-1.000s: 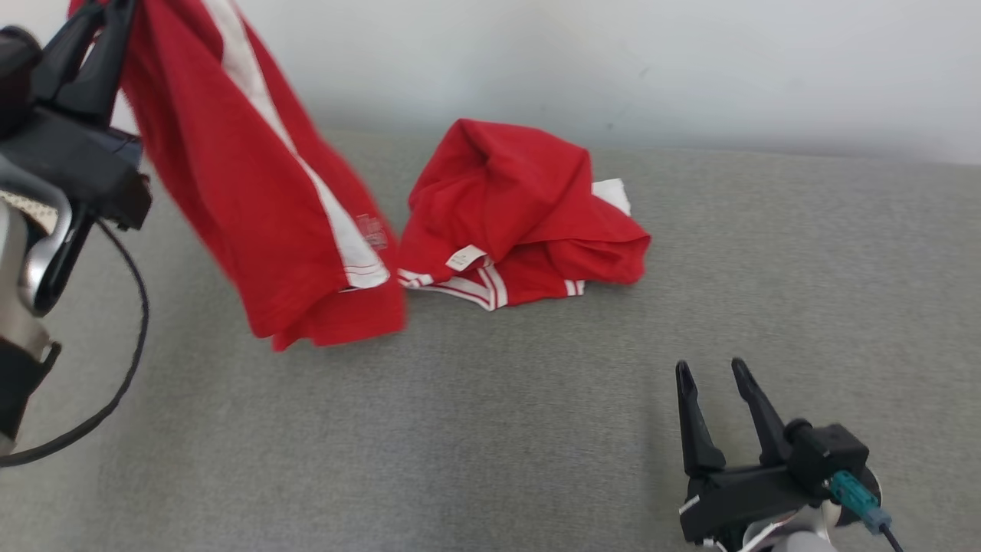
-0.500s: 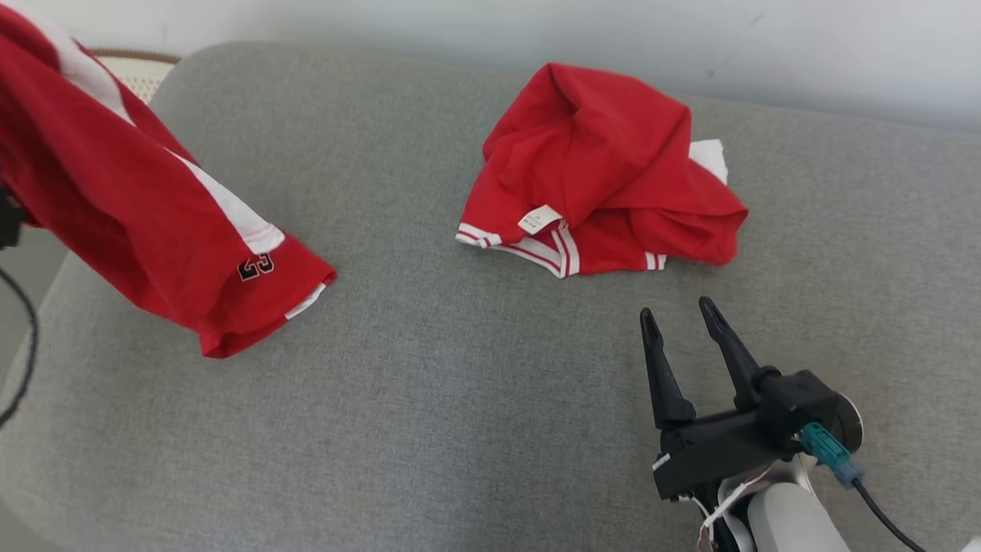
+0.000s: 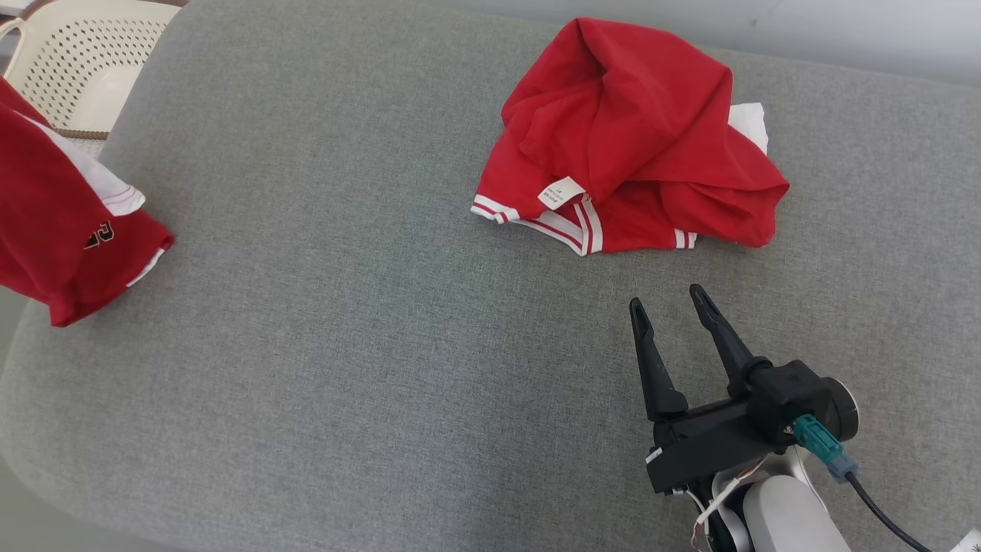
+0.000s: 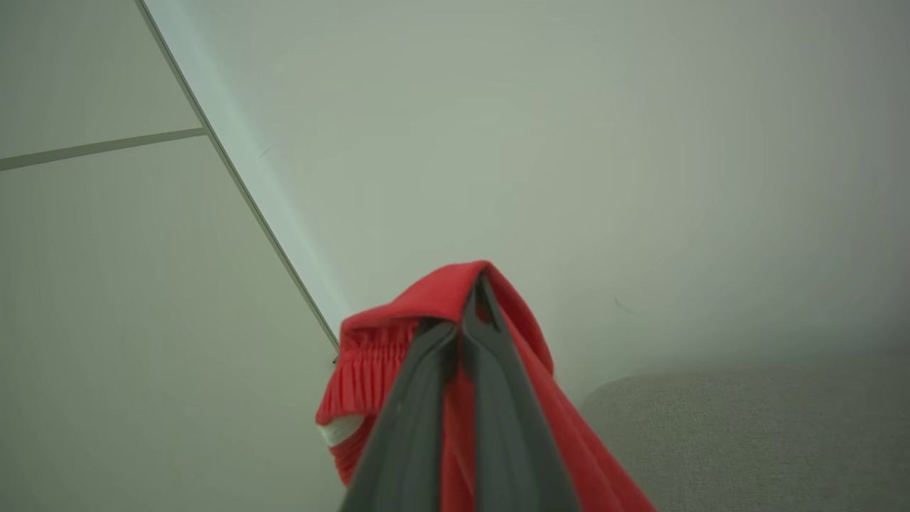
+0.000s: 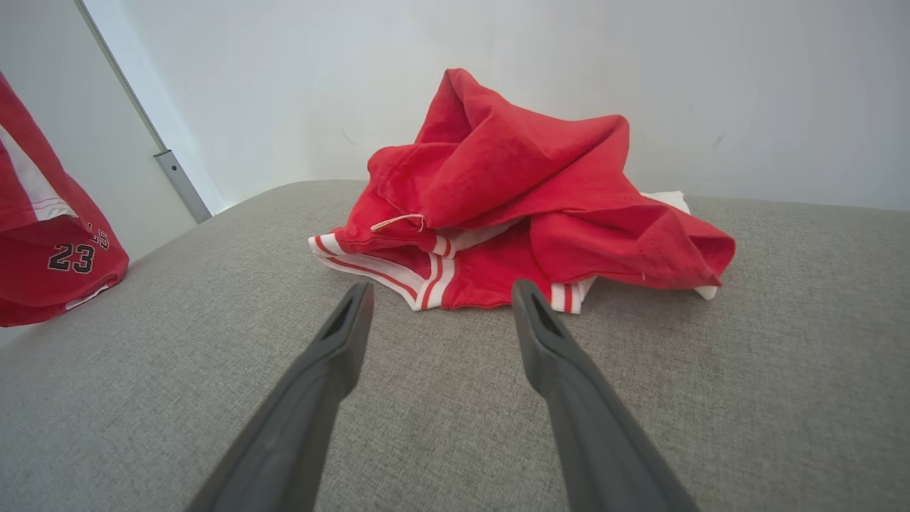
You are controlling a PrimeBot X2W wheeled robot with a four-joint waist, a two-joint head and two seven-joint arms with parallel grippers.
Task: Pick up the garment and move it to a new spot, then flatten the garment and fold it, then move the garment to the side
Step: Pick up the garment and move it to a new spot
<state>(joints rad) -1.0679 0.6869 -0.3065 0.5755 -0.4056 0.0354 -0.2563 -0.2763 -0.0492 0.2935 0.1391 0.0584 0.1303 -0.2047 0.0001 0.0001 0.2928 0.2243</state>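
The garment [image 3: 54, 230], red shorts with a white side stripe and a black number, hangs at the far left of the head view, its lower end over the left edge of the grey padded surface [image 3: 368, 322]. In the left wrist view my left gripper [image 4: 469, 313] is shut on the garment [image 4: 370, 370] at its gathered waistband. The garment [image 5: 43, 263] also hangs at the left of the right wrist view. My right gripper [image 3: 665, 297] stands open and empty at the lower right, just short of a crumpled red pile; its tips [image 5: 441, 286] point at that pile.
A second red garment with white-striped trim [image 3: 628, 138] lies crumpled at the back of the surface [image 5: 498, 192]. A white perforated basket [image 3: 77, 61] stands beyond the left corner. A pale wall [image 5: 498, 71] runs close behind.
The head camera has tilted and turned. The held garment has swung left, away from the crumpled pile, to the surface's left edge. My right gripper stays open.
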